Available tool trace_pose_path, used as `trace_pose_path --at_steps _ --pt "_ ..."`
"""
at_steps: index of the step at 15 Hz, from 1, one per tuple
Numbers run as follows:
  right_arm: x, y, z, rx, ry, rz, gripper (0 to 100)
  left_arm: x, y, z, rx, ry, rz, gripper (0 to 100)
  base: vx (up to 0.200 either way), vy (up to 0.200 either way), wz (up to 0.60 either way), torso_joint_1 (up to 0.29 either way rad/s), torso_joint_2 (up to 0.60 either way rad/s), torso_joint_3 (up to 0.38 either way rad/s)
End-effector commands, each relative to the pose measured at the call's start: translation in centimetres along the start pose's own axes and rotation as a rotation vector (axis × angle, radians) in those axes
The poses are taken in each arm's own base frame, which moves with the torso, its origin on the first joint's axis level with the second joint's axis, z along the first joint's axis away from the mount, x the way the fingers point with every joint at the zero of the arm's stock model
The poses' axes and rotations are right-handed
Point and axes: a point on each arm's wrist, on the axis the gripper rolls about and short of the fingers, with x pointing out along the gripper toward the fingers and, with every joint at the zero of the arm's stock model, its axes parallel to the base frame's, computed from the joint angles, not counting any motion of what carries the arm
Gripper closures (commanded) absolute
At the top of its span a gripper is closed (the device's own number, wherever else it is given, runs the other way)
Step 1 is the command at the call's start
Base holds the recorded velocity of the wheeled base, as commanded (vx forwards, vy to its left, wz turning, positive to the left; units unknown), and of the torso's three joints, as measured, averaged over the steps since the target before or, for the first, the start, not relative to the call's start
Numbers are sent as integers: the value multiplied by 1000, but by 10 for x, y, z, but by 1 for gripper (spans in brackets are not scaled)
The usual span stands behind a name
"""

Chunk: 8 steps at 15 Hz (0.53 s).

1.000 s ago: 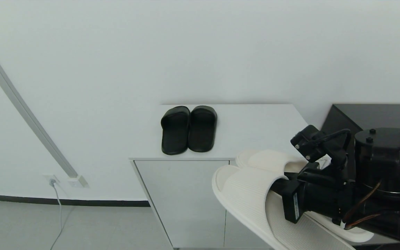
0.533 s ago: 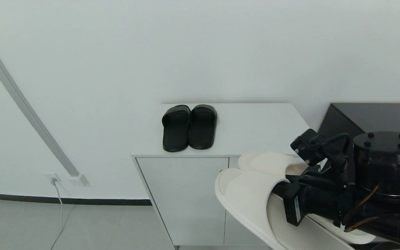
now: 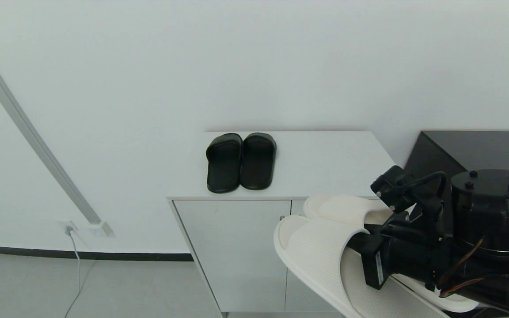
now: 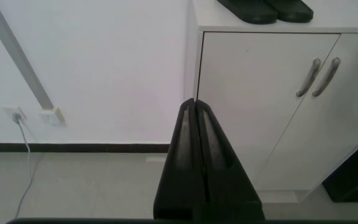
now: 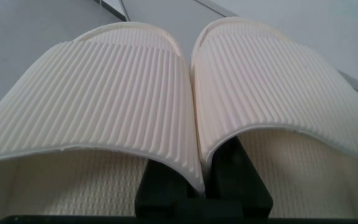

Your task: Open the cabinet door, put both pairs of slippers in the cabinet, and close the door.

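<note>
Head view has the white slippers (image 3: 320,247) in the lower right of the frame, held up in the air side by side with toes pointing toward the cabinet (image 3: 232,251), just in front of its right door. The right gripper (image 3: 362,240) is clamped on them. In the right wrist view you can see its fingers (image 5: 238,183) pinching the two inner strap edges together where the ribbed uppers meet. The black slippers (image 3: 240,162) sit as a neat pair on the cabinet top, center frame, near its front left part, touching each other. Both cabinet doors are closed, and the left wrist view shows the two metal handles (image 4: 319,76) right next to each other at the middle seam. The left gripper (image 4: 195,109) is squeezed closed on nothing, hanging low in front of the cabinet's left corner. Further out there's a wall socket (image 3: 66,229) with a cable (image 3: 77,274) dropping to the floor at lower left, a grey slanted strip (image 3: 29,132) running up the wall, and a black surface (image 3: 480,145) at the right edge beside the cabinet.
</note>
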Motion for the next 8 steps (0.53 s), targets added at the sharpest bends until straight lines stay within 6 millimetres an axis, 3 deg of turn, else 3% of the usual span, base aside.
trace_pose_path --at_steps 1,8 --pt "0 0 -2 -2 -1 2 100 0 0 0 0 1 1 100 0 0 0 -46 124 80" --pt "-1 0 -5 -16 8 -1 100 0 0 0 1 1 -1 100 0 0 0 -198 481 267"
